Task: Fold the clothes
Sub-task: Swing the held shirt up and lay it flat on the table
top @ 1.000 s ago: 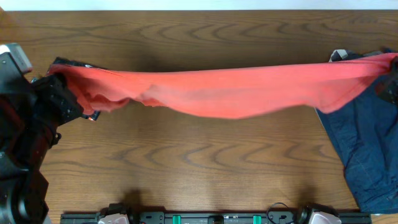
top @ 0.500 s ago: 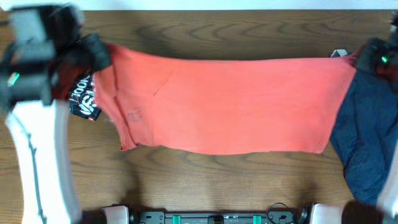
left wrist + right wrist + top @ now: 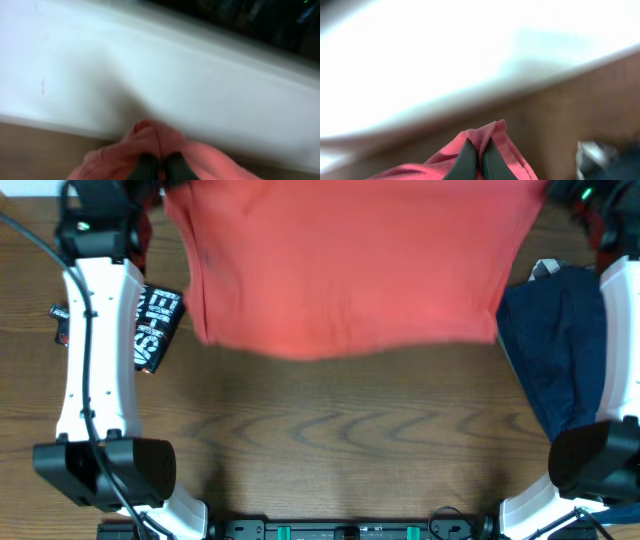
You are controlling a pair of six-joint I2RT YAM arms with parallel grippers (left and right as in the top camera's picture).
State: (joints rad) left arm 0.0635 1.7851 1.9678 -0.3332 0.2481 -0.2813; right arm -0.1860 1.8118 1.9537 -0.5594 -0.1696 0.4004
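Observation:
The coral-red T-shirt hangs spread wide above the far half of the table, held at its two upper corners. My left gripper is shut on its left corner, up at the far left. My right gripper is shut on its right corner, up at the far right. In the overhead view both grippers lie at the top edge, mostly hidden. A dark navy T-shirt lies at the right. A black T-shirt with white lettering lies at the left, partly under my left arm.
My white left arm runs down the left side and my right arm down the right side. The wooden table shows below the hanging shirt. A white wall stands behind the table.
Both grippers have come down and moved toward the far edge, spreading the red shirt from a sagging band into a flat hanging sheet.

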